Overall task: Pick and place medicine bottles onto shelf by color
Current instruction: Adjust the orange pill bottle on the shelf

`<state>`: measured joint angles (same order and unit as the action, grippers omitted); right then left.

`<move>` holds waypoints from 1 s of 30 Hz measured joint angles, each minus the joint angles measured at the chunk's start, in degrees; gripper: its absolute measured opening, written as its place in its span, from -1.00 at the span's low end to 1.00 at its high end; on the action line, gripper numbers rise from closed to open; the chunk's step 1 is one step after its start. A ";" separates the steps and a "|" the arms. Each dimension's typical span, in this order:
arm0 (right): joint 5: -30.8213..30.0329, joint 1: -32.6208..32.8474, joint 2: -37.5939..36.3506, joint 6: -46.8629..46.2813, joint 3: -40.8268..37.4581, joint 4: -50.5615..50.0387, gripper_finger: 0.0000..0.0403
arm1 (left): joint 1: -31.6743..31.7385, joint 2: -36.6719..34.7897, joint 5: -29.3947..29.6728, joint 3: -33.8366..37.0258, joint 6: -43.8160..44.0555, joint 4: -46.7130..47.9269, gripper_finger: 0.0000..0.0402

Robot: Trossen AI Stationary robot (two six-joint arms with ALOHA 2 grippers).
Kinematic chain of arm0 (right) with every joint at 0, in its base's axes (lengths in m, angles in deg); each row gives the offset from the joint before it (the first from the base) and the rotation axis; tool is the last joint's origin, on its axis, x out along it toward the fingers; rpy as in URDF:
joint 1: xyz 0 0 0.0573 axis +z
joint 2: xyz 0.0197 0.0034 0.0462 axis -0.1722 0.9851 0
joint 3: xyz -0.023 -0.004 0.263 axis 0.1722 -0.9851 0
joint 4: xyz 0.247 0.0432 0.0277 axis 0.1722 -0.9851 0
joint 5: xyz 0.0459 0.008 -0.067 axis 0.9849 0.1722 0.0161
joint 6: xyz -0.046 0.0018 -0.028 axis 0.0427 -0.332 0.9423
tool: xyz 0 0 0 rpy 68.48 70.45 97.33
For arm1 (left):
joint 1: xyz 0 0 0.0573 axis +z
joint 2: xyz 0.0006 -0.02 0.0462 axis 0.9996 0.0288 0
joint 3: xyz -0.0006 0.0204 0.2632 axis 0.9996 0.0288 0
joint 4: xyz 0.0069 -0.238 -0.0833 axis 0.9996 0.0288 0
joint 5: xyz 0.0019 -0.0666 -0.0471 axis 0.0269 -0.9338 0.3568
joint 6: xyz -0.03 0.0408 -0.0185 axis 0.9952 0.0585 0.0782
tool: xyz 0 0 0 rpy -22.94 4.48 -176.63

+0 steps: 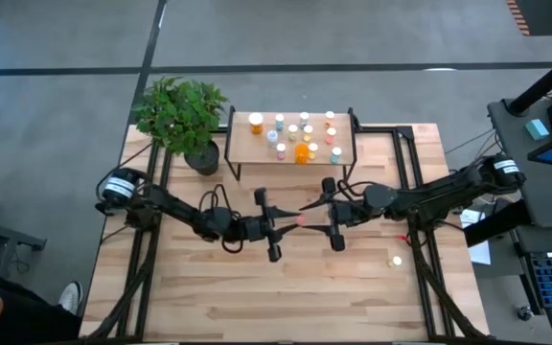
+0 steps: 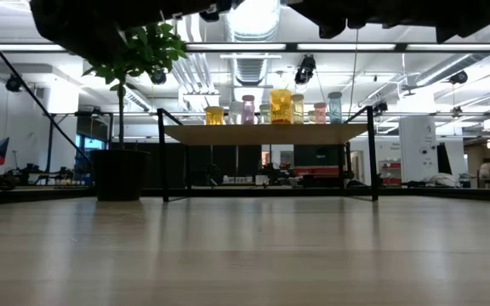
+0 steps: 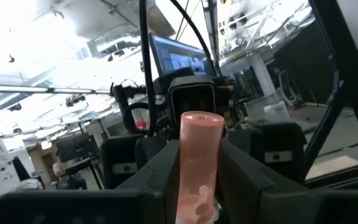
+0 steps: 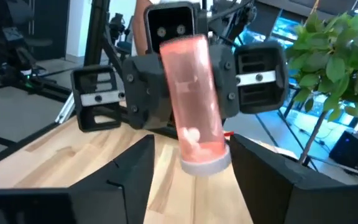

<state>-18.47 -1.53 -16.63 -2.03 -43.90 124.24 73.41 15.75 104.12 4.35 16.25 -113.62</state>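
Between the two claws, above the middle of the table (image 1: 257,297), a pink bottle (image 4: 194,118) hangs in the air, held upright, cap down. The left claw (image 3: 194,180) grips it: in its own wrist view the bottle stands up between the dark fingers (image 3: 160,174), and the right wrist view shows the bottle standing nearly upright in front of the left claw, pale cap down. The right claw (image 4: 191,168) faces it from the other side, fingers spread on either side of the capped end and not touching it as far as I can see — it looks like a hand-over, with the right claw either about to close or just let go; I cannot tell which. On the task as a whole, most of the work looks done: the shelf (image 1: 247,151) at the far edge of the table carries a dozen or so bottles, among them a larger orange one (image 1: 301,151) near its front edge, and the low view shows orange, pink and bluish ones standing upright in a row. How well they are grouped by colour is too small to judge. Left to do, by my reading: the pink bottle in the air, and one small pale yellowish bottle (image 1: 397,260) standing on the table near the right arm, well apart from the shelf. A potted plant (image 1: 182,115) stands just beside the shelf's left end.
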 joint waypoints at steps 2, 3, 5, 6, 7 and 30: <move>-0.04 0.00 0.53 -0.06 0.08 -0.14 -0.04 | 0.02 0.74 0.03 -0.87 0.39 0.00 -0.61; -0.34 0.00 0.75 -0.07 0.26 -0.14 -0.07 | 0.09 1.21 -0.02 -1.36 0.39 -0.19 -0.61; -1.08 0.14 0.90 0.29 0.47 -0.33 -0.12 | 0.09 1.53 -0.02 -1.56 -0.12 0.18 -0.61; -1.10 0.13 0.98 0.39 0.50 -0.28 -0.16 | 0.11 1.68 -0.01 -1.64 -0.36 0.21 -0.61; -1.11 0.15 1.02 0.39 0.50 -0.32 -0.20 | 0.11 1.76 0.00 -1.66 -0.44 0.13 -0.61; -16.01 2.14 -7.52 19.78 0.50 -18.80 -0.46 | -0.79 -0.93 1.56 -0.13 8.95 7.09 0.10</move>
<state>-34.49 0.61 -24.15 17.74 -43.39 105.44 72.62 14.82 105.67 4.22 25.20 -106.53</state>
